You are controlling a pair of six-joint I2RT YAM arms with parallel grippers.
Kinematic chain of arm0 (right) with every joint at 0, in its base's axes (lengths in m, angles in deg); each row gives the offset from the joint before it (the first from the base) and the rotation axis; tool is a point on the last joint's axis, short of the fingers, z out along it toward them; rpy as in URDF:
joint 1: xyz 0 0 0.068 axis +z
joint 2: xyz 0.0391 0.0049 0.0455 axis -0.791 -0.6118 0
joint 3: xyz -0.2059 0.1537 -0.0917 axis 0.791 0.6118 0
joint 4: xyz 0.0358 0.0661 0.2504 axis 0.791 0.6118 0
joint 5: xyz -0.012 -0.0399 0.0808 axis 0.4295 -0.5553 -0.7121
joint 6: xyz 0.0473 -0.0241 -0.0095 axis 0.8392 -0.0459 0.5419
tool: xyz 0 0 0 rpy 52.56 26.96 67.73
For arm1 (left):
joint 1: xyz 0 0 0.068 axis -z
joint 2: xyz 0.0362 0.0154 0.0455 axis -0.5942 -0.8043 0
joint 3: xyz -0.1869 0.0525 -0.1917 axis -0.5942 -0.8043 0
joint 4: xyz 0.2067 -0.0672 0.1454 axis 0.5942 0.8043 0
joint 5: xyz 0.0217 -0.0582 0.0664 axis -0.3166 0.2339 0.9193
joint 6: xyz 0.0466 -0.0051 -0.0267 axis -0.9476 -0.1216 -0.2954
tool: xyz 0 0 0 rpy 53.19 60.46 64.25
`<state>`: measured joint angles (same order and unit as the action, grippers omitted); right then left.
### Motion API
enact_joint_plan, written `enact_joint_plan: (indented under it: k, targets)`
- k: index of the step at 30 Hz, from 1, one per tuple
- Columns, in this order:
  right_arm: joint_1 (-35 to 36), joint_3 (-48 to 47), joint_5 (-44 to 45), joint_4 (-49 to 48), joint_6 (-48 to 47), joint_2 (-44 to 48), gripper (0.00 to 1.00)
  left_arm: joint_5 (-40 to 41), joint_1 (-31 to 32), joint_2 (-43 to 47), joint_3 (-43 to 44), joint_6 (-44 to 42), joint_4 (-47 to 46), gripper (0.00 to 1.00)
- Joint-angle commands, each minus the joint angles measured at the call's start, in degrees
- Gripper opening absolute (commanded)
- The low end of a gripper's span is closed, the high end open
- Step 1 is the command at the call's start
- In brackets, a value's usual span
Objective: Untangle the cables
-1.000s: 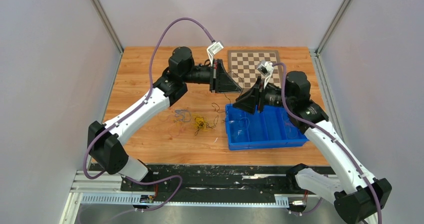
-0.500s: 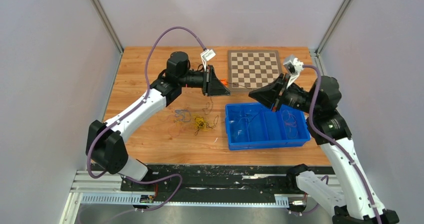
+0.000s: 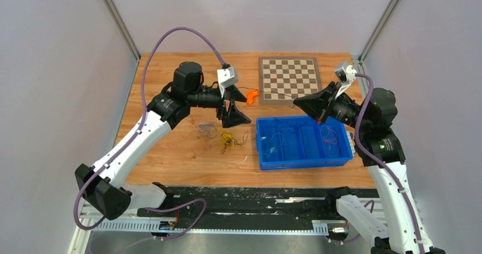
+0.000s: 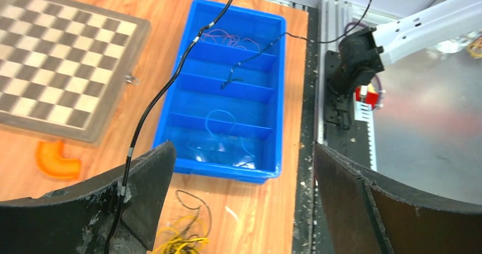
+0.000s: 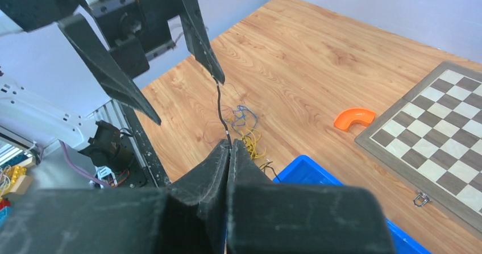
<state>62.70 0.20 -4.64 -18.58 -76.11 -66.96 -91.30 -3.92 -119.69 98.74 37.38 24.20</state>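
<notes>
A small tangle of cables lies on the wood, with a yellow strand (image 3: 228,140) (image 4: 176,242) and a purple-blue strand (image 3: 207,130) (image 5: 244,115). My right gripper (image 3: 295,100) (image 5: 229,144) hangs above the blue bin's (image 3: 301,162) far left corner, shut on a black cable (image 4: 170,83) (image 5: 219,106). That cable stretches left to my left gripper (image 3: 233,109) (image 4: 243,147). The left gripper is open above the tangle, and the cable still clings to one finger (image 4: 131,208). A loose end of the black cable dangles into the bin. Thin purple, bluish and reddish strands (image 3: 329,134) lie in the bin's compartments.
A chessboard (image 3: 289,79) lies at the back. An orange curved piece (image 3: 253,96) sits by its near left corner, and a small metal shackle (image 4: 132,79) by the middle of its near edge. Grey walls close in both sides. A black rail runs along the table's near edge (image 4: 310,152).
My left gripper opened and drew back to the left and down toward the tangle. The right arm shut on the black cable and pulled it to the right, off the bin's left end.
</notes>
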Motion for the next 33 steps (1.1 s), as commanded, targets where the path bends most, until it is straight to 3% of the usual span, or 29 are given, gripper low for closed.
enact_joint_plan:
  k: [1,6,9,18,22,25,33]
  targets:
    - [-0.26,0.06,-1.53,0.73,-4.54,1.03,0.0,4.44,-0.23,2.83,4.76,-5.89,-0.56,1.0]
    - [-0.22,0.27,-0.7,2.15,-8.05,1.49,0.0,7.39,-0.26,0.81,9.61,-5.39,-3.56,1.0]
    - [-0.28,-1.13,1.4,3.38,-10.29,2.4,0.0,11.61,-1.52,3.52,6.57,-5.77,-8.11,1.0]
    - [-1.47,-4.8,4.68,4.91,-11.96,3.15,0.0,17.34,-19.86,6.52,-5.22,-1.51,-13.67,1.0]
    - [-1.63,-5.68,5.49,4.76,-11.72,2.38,0.0,11.84,-25.29,4.76,-5.36,-4.94,-10.02,1.0]
    - [-1.65,-5.45,5.02,4.39,-11.11,1.6,0.0,3.23,-24.7,6.1,-5.85,-9.66,-9.35,1.0]
    - [-1.66,-4.43,0.87,2.65,-9.88,0.91,0.0,1.03,-12.65,8.09,-3.08,-10.03,-11.81,1.0]
